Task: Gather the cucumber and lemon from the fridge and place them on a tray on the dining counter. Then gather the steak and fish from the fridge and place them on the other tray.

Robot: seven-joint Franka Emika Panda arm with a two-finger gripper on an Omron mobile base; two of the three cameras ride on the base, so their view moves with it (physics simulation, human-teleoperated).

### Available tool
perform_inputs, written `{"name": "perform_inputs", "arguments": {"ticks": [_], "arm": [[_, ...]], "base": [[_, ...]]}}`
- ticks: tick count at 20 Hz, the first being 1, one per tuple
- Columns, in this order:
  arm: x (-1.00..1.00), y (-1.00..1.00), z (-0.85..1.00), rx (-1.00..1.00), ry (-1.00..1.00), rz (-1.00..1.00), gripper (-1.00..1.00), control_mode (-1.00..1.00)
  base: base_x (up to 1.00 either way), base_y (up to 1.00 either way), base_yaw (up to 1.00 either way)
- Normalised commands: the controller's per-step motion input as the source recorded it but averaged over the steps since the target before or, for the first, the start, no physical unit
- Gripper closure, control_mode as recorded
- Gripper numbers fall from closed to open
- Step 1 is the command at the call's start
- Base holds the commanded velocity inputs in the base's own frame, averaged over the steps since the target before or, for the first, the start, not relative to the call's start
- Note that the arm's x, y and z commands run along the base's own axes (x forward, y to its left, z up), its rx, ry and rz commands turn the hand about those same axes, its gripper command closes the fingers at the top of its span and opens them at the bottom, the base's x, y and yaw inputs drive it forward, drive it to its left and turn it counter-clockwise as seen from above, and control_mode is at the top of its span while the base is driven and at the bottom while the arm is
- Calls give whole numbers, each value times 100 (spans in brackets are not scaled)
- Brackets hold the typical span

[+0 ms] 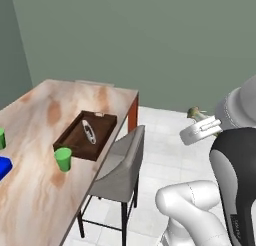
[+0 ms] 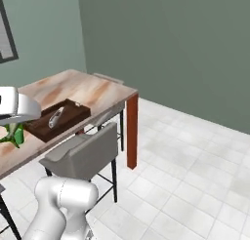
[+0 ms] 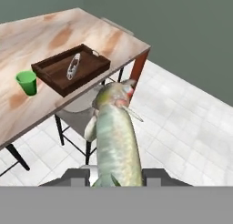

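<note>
Tool (image 3: 116, 175) clamped on the fish (image 3: 114, 136) at frame bottom, well short of the dark tray (image 3: 70, 69) at upper left on the counter (image 3: 41, 41) — risks slipping loose mid-carry, being long and gripped at the tail end, or clipping the grey stool (image 3: 79, 116) below.

I counted one long wooden table (image 1: 40, 120) with a pale, reddish-streaked top. On it sat one dark brown rectangular tray (image 1: 70, 137) holding one slim silvery-grey item (image 1: 89, 131) I couldn't identify. There were two green plastic cups: one (image 1: 63, 158) beside the tray, another (image 1: 1, 138) at the left edge of the left base view. One blue object (image 1: 4, 167) lay cut off there too. Several grey upholstered stools (image 1: 120, 170) stood at the table. One pale greenish-silver fish (image 3: 116, 141) was between my end effector's (image 3: 116, 175) fingers.
</note>
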Motion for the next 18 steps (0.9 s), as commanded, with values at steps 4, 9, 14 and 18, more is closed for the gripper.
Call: {"name": "perform_inputs", "arguments": {"ticks": [4,9,14,18], "arm": [[0,0,0,0,0,0,100,100],[0,0,0,0,0,0,100,100],[0,0,0,0,0,0,100,100],[0,0,0,0,0,0,100,100]], "base": [[48,-45,29],[49,-41,29],[51,-39,31],[50,-35,33]]}}
